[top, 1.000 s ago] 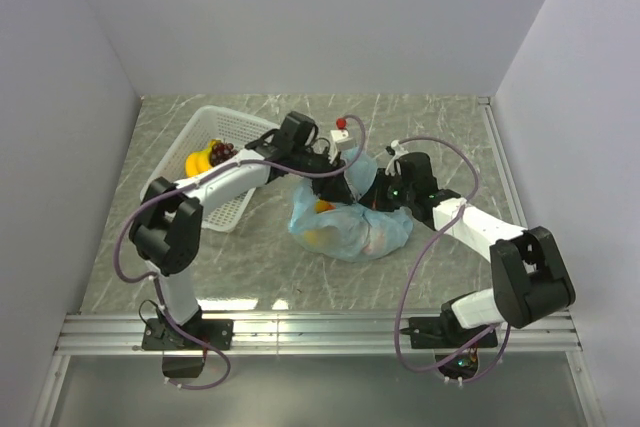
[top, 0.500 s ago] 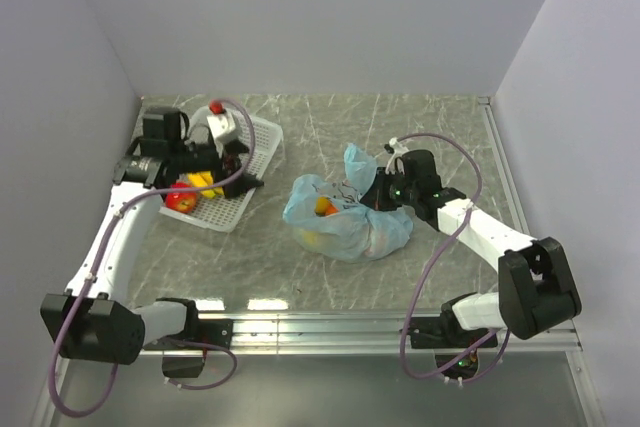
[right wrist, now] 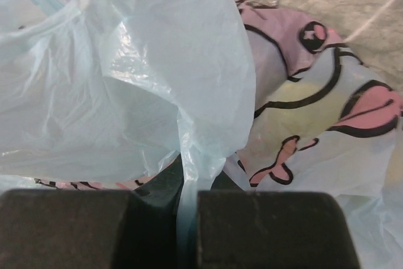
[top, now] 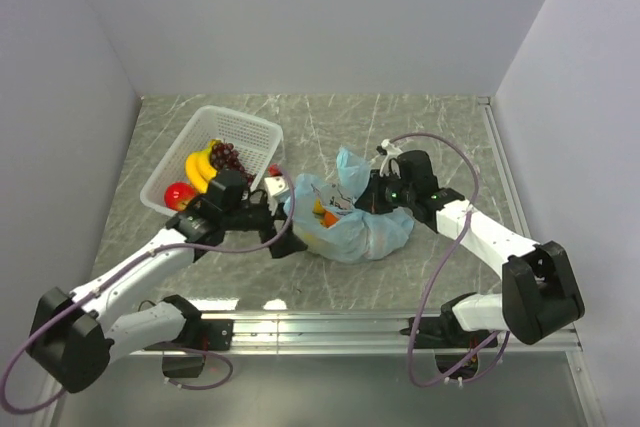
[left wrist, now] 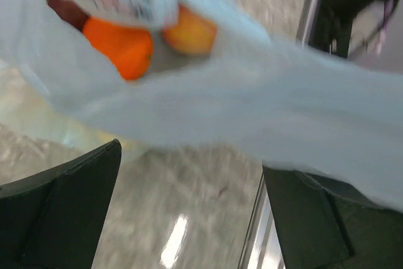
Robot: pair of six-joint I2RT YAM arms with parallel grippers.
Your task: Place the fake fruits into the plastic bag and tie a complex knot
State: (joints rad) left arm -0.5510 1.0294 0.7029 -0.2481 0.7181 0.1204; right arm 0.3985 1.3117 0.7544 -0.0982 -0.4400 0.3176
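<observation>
Upper left of the top view: the white basket point(top: 248, 118) on the counter point(top: 440, 137) holds bananas point(top: 200, 165), grapes point(top: 224, 155) and a red apple point(top: 178, 194). Left of centre, I see my left tool point(left wrist: 189, 218) with fingers wide apart, gripping nothing, just beside the plastic bag point(top: 370, 235). The bag sits at centre, with an orange point(left wrist: 123, 45) visible inside. Right of centre, my right tool point(right wrist: 186, 231) is closed, pinching a fold of the bag's film.
</observation>
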